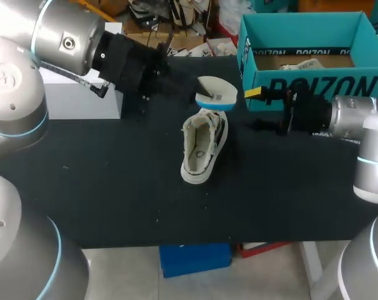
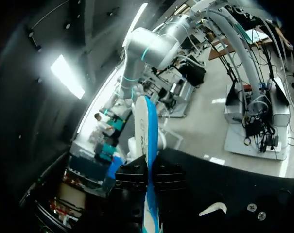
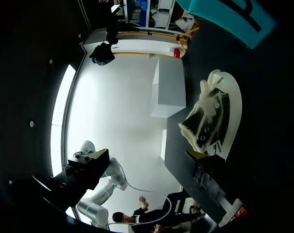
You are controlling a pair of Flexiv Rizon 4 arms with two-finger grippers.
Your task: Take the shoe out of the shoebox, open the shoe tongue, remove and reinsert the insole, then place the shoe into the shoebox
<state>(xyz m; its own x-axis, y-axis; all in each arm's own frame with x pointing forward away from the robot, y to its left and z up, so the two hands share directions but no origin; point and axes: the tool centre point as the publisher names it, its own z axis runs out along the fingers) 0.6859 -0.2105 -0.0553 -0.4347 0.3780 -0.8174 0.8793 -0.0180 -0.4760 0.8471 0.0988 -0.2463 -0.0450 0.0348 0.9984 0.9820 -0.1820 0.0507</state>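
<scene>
shoe [image 1: 201,150]: white, tongue open (on table) | left gripper [image 2: 148,171]: pinching blue-edged white insole [image 1: 216,92] | right gripper [image 1: 257,94]: cannot tell

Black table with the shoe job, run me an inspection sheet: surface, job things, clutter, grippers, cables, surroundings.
Surface: black table, no spills seen.
Job's things: white low-top shoe stands on its sole mid-table; white foam insole with a blue underside is held in the air past the shoe's far end; teal cardboard shoebox sits open at the far right.
Clutter: white box at the far left edge.
Grippers: left gripper, fingers shut on the insole; right gripper in front of the shoebox, nothing seen in it.
Cables: thin grey cable at the left arm's wrist; none on the table.
Surroundings: nothing seen reaching over the table.
</scene>
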